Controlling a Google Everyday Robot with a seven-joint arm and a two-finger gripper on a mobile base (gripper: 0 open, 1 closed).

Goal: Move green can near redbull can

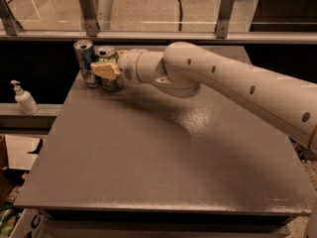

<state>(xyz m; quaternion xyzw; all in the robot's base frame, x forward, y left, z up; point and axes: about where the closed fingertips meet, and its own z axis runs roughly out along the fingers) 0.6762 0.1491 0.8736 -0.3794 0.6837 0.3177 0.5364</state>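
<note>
The green can (112, 84) stands at the back left corner of the grey table (148, 152), its silver top showing. The slim blue-and-silver redbull can (84, 61) stands upright just left of it, the two nearly touching. My gripper (102, 69) reaches in from the right on a long white arm (237, 86). It is shut on the green can, with one pale yellow finger (105, 70) across the can's front; the other finger is hidden behind the can.
A white pump bottle (23, 98) stands on a low ledge left of the table. A glass railing with metal posts (87, 11) runs behind the table. The cans stand close to the table's back left edge.
</note>
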